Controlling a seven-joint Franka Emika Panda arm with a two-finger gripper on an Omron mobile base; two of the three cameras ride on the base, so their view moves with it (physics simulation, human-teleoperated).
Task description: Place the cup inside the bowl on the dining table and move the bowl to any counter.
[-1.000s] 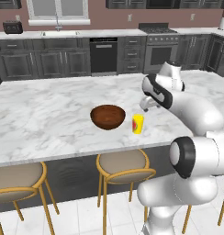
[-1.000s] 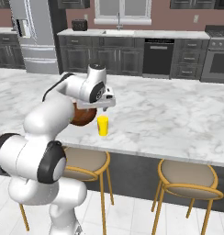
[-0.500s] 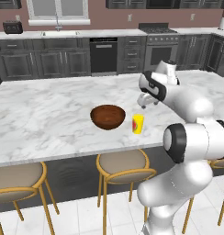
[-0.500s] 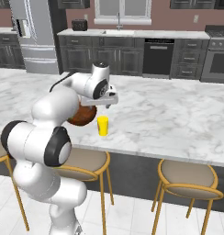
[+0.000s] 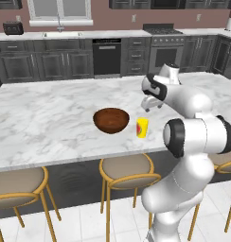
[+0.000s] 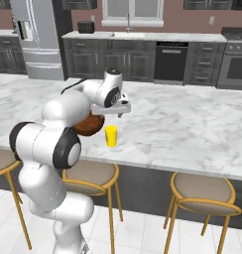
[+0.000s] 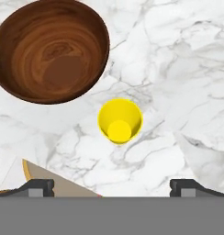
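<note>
- Cup (image 5: 142, 127) — small, yellow, upright and open-mouthed — stands on the dining table (image 5: 51, 118) near its front edge, just beside the bowl (image 5: 111, 120) but not touching it; a strip of bare marble shows between them in the hand view.
- Seen from the hand camera, the cup (image 7: 120, 120) sits almost centred between the two dark fingertips (image 7: 38, 187), well below them, with nothing inside it.
- Gripper (image 5: 150, 104) hangs above the table just over the cup, jaws spread wide and holding nothing; in the right base view the gripper (image 6: 117, 110) points down beside the cup (image 6: 111, 135), clear of its rim.
- Stools (image 5: 127, 168) with tan round seats and gold legs stand tucked under the table's near edge.
- Bowl is wide, shallow, dark reddish-brown with a wood grain, resting upright on the marble; its hollow (image 7: 52, 50) holds nothing.
- In the right base view the arm's white links cover most of the bowl (image 6: 91, 125), leaving a brown edge to the left of the cup.
- Dining table stretches far to both sides, white with grey veins, on a dark base.
- Beyond it, across a gap of floor, runs the counter (image 5: 112, 34) — white top over dark grey cabinets, mauve wall behind.
- Along that far wall: a sink under a window (image 5: 59, 8), a dishwasher (image 5: 107, 57), a range (image 5: 165, 45), a toaster (image 5: 13, 28) at the left end.
- A steel fridge (image 6: 36, 39) stands at the far left in the right base view.
</note>
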